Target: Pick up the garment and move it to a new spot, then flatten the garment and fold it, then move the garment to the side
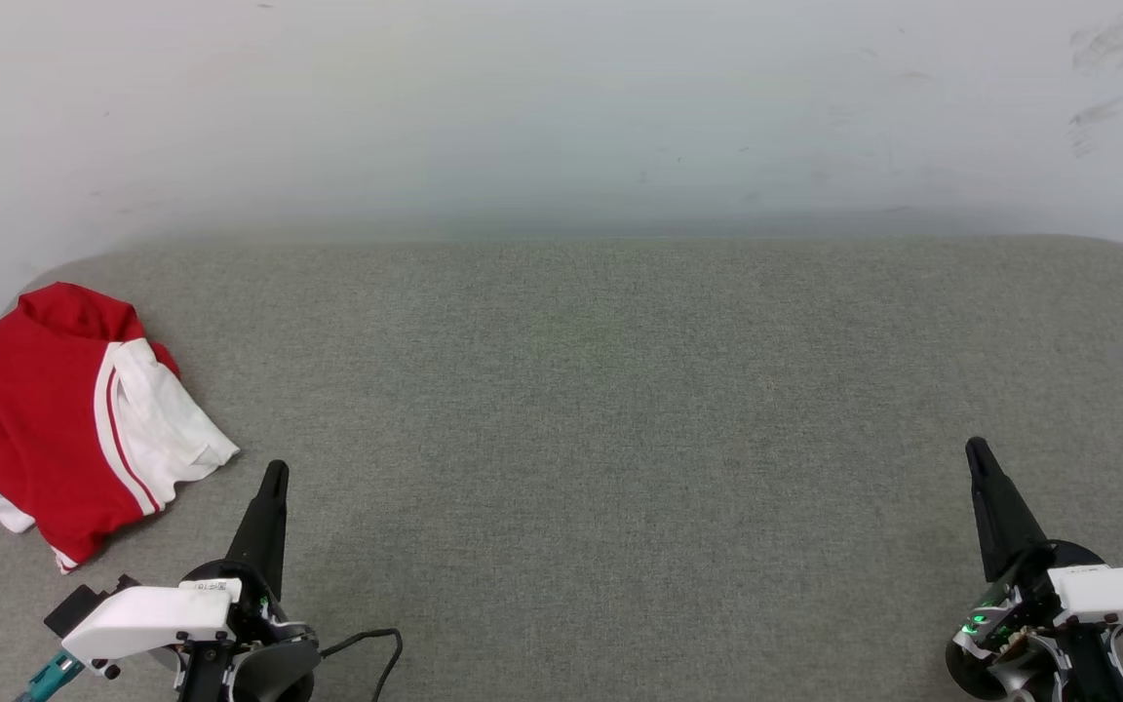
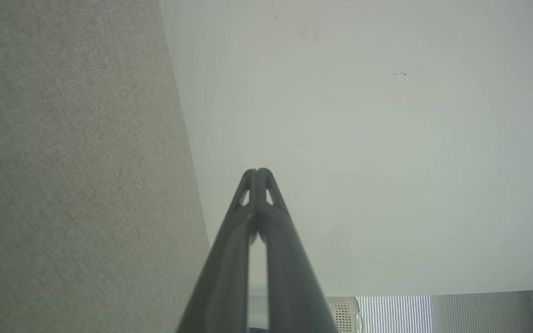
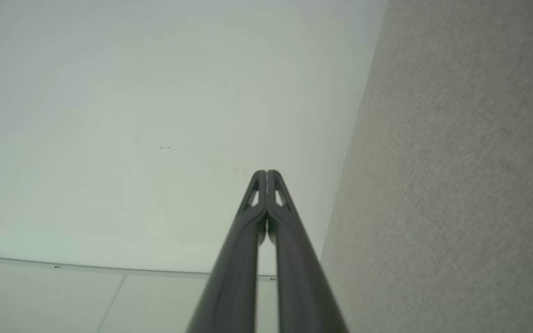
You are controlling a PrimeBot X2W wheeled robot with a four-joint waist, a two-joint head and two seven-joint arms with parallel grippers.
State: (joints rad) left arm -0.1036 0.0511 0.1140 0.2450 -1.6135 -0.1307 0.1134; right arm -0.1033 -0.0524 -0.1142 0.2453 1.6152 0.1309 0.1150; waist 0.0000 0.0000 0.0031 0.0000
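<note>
The garment (image 1: 45, 419) lies bunched in a loose heap to the left of the left pincer (image 1: 274, 478) and a little beyond its tip, near it but not touching. Its red body faces up, with a white sleeve and red-white stripe trim turned toward the pincer. No print shows on the upper side. It sits at the left end of the grey table (image 1: 620, 390), close to the rounded far corner.

The left pincer is clenched and grasps nothing. In its wrist view the two dark fingers (image 2: 229, 259) meet at the tips, with the table on one side and the pale wall (image 1: 561, 117) beyond. A black cable (image 1: 381, 648) loops just right of its base.

Bare grey cloth stretches between the two arms. Well apart on the right, the right pincer (image 1: 979, 453) points up the table, likewise clenched with tips pressed together and nothing between them.
</note>
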